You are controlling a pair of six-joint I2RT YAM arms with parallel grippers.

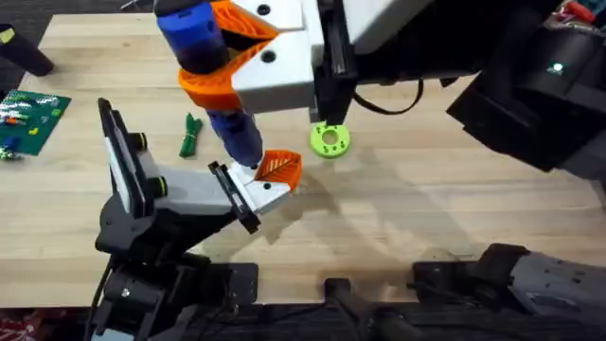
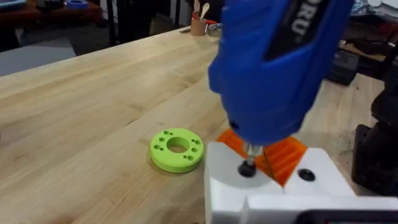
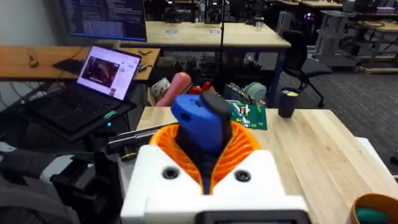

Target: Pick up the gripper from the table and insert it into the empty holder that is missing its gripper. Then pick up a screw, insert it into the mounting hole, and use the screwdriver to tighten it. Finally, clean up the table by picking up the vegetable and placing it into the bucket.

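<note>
The right arm's gripper has its orange ribbed jaws clamped around the blue handle of the screwdriver, which hangs below them with its metal tip planted in the head of a screw on the white holder. The step in hand looks like tightening. Just past the tip from the jaws, the small orange finger sits seated in the holder, touching its white block. To do this well, the driver should stay straight in line with the screw, with steady downward pressure so the tip does not jump out of the head; any tilt at the jaws would let it skid across the white face. Turning should be slow, and should stop once the head sits flush, since the plastic could strip. The left arm's own jaws are shut; its wrist view looks closely at the holder and screw. On the counter, the lime green disc lies near the holder on the far side of the driver from the left base, and the dark green vegetable rests apart on the opposite side, not yet cleared away.
</note>
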